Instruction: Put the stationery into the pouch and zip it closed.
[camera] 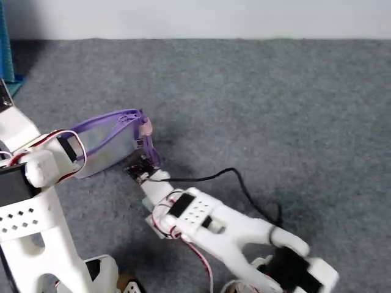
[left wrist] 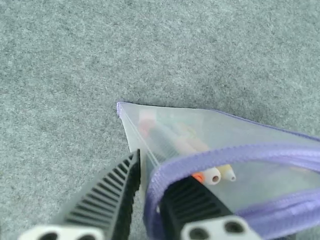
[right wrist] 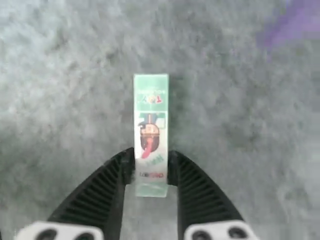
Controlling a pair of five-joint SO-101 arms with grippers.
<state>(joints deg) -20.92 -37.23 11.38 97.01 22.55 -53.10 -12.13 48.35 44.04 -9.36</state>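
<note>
PACKING STAGE, ZIP NOT YET STARTED: we see the left gripper (left wrist: 152, 172) closed on the rim of the pouch (camera: 107, 143). One jaw sits outside the clear wall & one inside the purple zip edge, holding the mouth open near the left edge of the table (camera: 275, 104). Several pens (left wrist: 212, 176) already lie inside. The right gripper (right wrist: 151, 156) is just beside the end of the pouch where the zip's sides meet. Its jaws are drawn in narrow against both sides of a small green packet (right wrist: 151, 125), gripping it at one end. We can't tell whether the packet rests on the grey table covering or hangs just above it.

We judge packing prob. near its end, w/ the zip wide open. The next move, in our view, is to carry the packet up & over the purple rim and line its long axis w/ the opening. It should be let go only once it's well inside. The soft rim could fold if the packet catches it. After that the zip pull needs finding, & we can't make it out for sure here.
</note>
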